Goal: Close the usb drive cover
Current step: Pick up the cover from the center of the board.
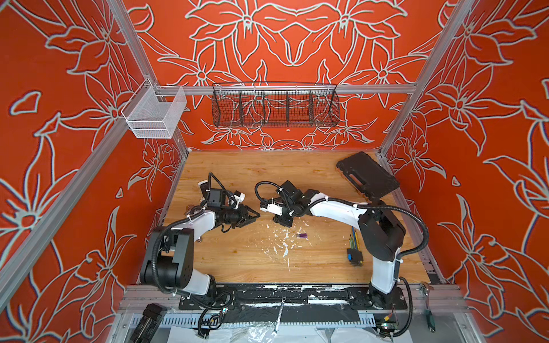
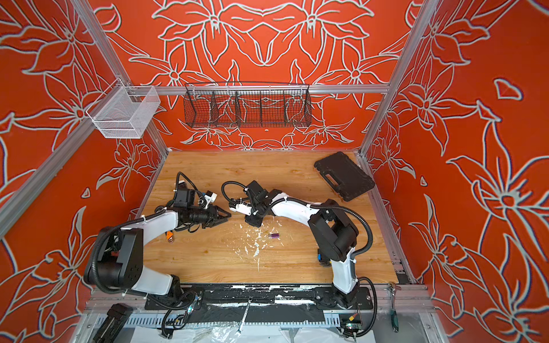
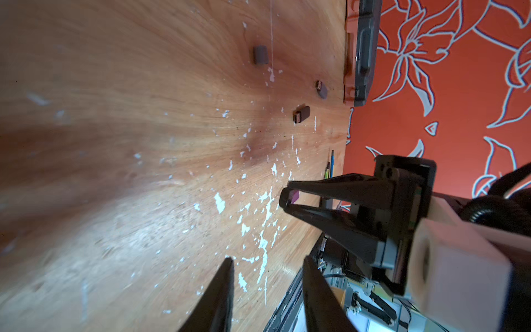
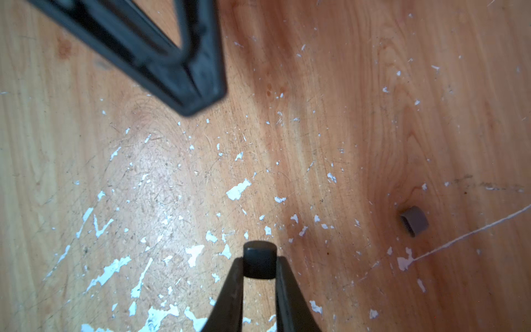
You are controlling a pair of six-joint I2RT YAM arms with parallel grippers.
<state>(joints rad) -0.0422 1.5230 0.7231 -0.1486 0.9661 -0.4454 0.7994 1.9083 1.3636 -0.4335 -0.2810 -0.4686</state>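
While your right pincer clamps the small black plastic usb piece, your left pincer, part-open and empty, points straight at it, near, not touching.

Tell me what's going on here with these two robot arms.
The right gripper is pinching a small black USB piece in its jaws; whether it is the drive or its cover cannot be told. The left gripper points toward it from close by, jaws apart and empty. A loose grey cover and two small drives lie on the wooden table.
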